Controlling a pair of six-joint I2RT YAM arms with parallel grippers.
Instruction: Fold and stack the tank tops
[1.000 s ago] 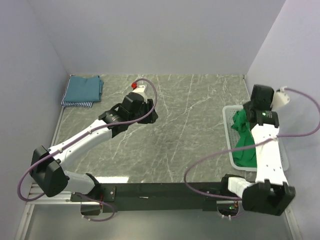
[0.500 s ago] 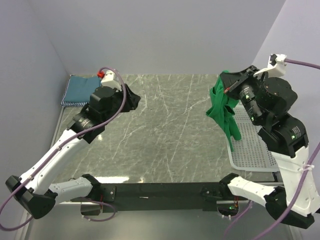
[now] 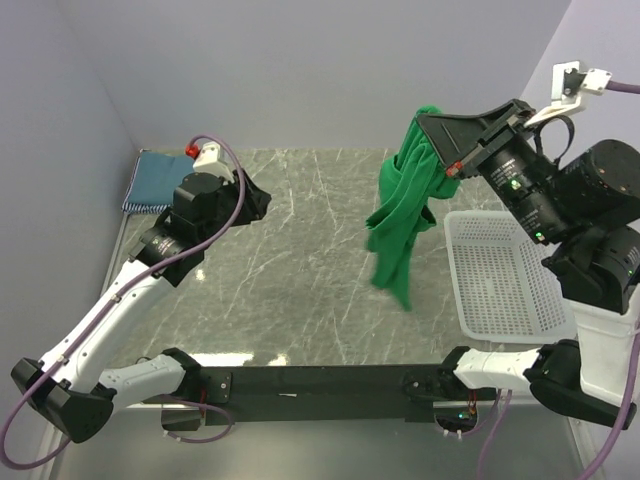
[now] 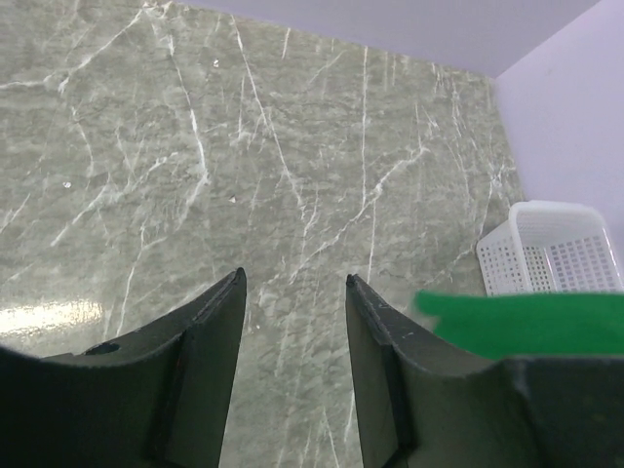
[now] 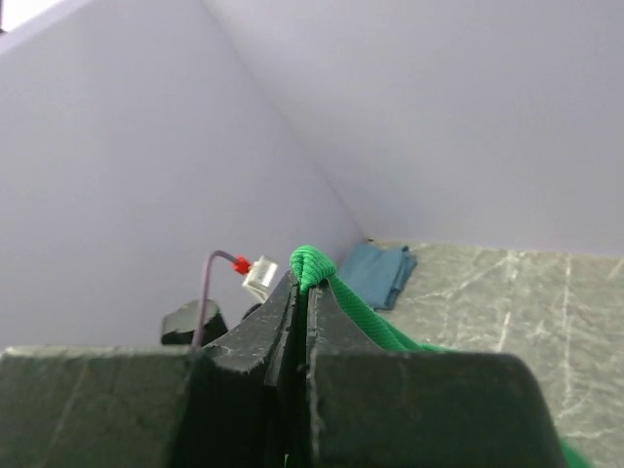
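The green tank top (image 3: 400, 215) is made of soft matt cloth. The table (image 3: 310, 280) is finished like smooth, faintly glossy marble, and the basket (image 3: 500, 290) is made of white plastic mesh.

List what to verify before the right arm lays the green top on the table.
1. Right gripper shut on the bright green fabric tank top: ok, it pinches a bunched edge.
2. Top clear of the white plastic mesh basket: ok, it hangs beside the basket, toward the table's middle.
3. Top hanging spread out: not ok, it is bunched and twisted.
4. Left gripper open and empty: ok, jaws apart, nothing between them.
5. Bare spot on the grey marble table below the top: ok.
6. Hem off the table: cannot tell.
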